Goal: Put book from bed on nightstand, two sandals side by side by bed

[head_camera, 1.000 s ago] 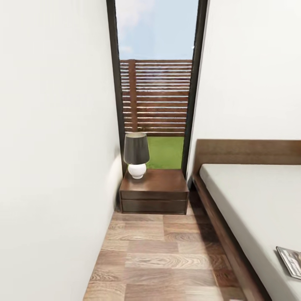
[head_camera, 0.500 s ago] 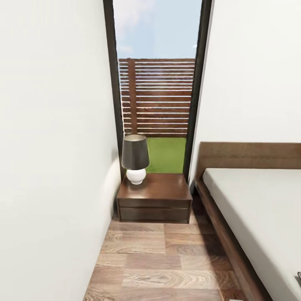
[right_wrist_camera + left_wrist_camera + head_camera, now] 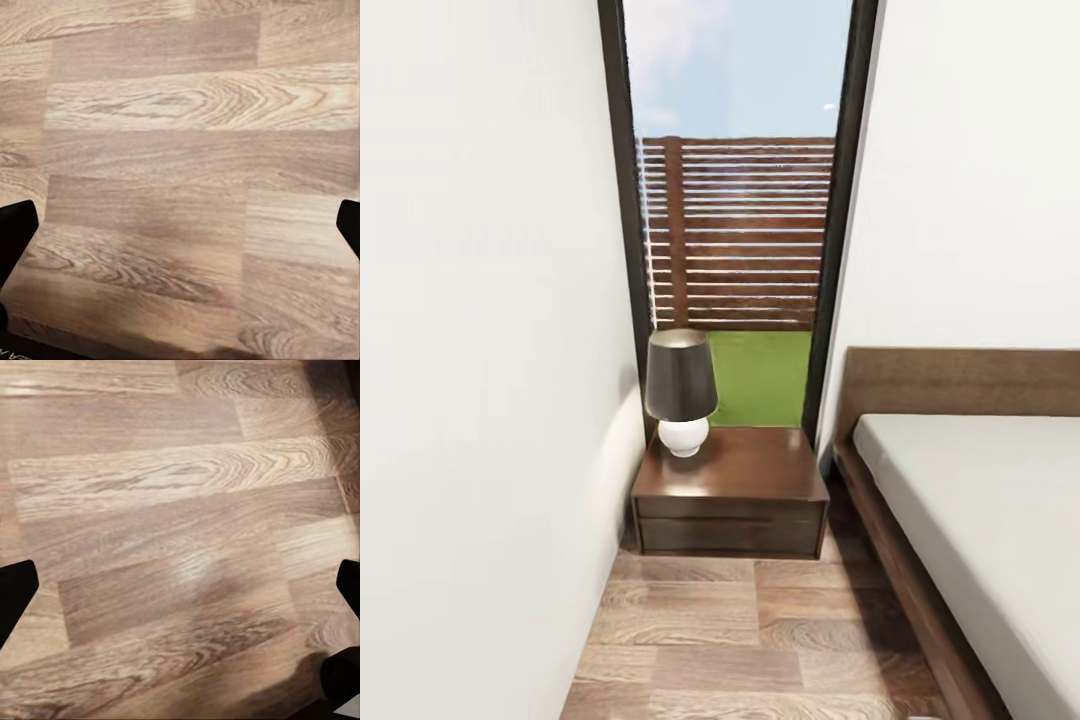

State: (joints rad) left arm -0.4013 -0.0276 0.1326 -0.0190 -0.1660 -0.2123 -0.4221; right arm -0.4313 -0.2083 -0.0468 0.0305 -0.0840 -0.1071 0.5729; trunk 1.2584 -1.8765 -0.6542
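Since a second ago our whole head view has shifted straight forward, so the camera has moved, not the furniture: the nightstand [image 3: 730, 490] now sits larger and lower in that view, and the book that lay at the lower right edge of the mattress has slid out of the picture. The bed [image 3: 980, 500] shows along the right, with a bare stretch of pale mattress, its dark frame and the headboard against the wall.

We judge that nothing of the task is finished yet, as far as these pictures go. The nightstand's glossy top carries a lamp [image 3: 680, 390] on its left part, with no book on it; the right part is free. We see no sandals on the strip of floor [image 3: 760, 640] between wall and bed.

Our left gripper [image 3: 180, 592] and right gripper [image 3: 180, 229] each show dark fingertips at the two far edges of their wrist views, spread wide with nothing between them, and wood planks beneath. So both hands are empty and hanging over the floor.

What is left, by our reckoning, is everything: fetch the book from the bed, set it on the nightstand beside the lamp, then find both sandals and pair them next to the bed.

Behind the nightstand stands a tall window [image 3: 735, 200].
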